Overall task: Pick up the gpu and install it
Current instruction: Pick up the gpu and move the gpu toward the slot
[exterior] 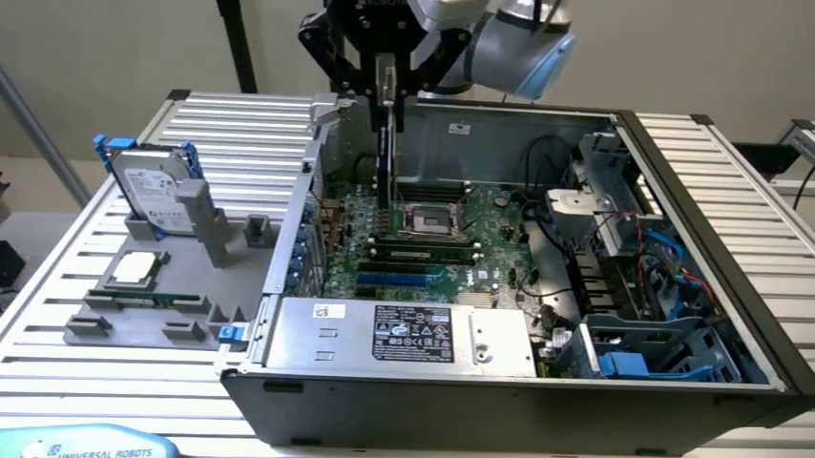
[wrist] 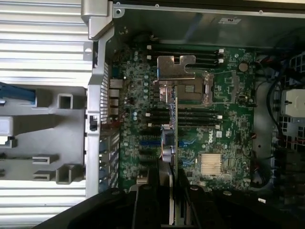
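Nearest us, the claw (wrist: 172,202) is pinched on the gpu (wrist: 176,143), which hangs edge-on straight below it. Beneath both lies the open computer case (exterior: 510,415), then its motherboard (wrist: 228,119), then the processor socket (wrist: 183,88) just beyond the card's far end. We judge the card light and stiff but fragile. It is best held by its upper edge, as here, clear of components and the contact edge. Seen edge-on, its faces are hidden. We cannot tell whether its lower edge touches a slot, nor which slot lies under it.
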